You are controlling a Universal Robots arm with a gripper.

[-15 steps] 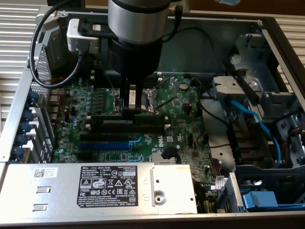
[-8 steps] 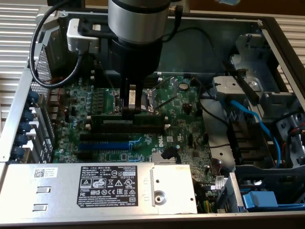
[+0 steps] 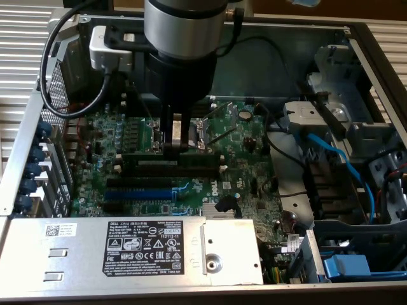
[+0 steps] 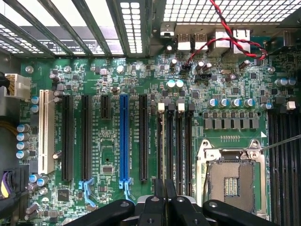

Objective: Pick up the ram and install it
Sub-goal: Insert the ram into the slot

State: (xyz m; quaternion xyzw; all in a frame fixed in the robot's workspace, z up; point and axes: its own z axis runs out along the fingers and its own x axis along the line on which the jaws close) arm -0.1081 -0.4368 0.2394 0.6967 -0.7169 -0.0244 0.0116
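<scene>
The ram (image 3: 172,162) is a long thin stick with a white label strip. It stands on edge along the black memory slots (image 3: 143,173) of the green motherboard (image 3: 248,171). My gripper (image 3: 181,149) reaches straight down from the arm onto its top edge. In the wrist view the gripper (image 4: 164,200) has its fingers pinched together, shut on the ram. From there the ram (image 4: 164,150) shows as a thin dark edge running over one of the memory slots (image 4: 181,146). Whether it is pressed fully into the slot cannot be told.
A blue expansion slot (image 4: 123,136) and black slots lie beside the memory slots. The open CPU socket (image 4: 230,176) sits close on the other side. A silver power supply (image 3: 127,244) fills the case front; blue cables (image 3: 337,152) and drive bays are on the exterior view's right.
</scene>
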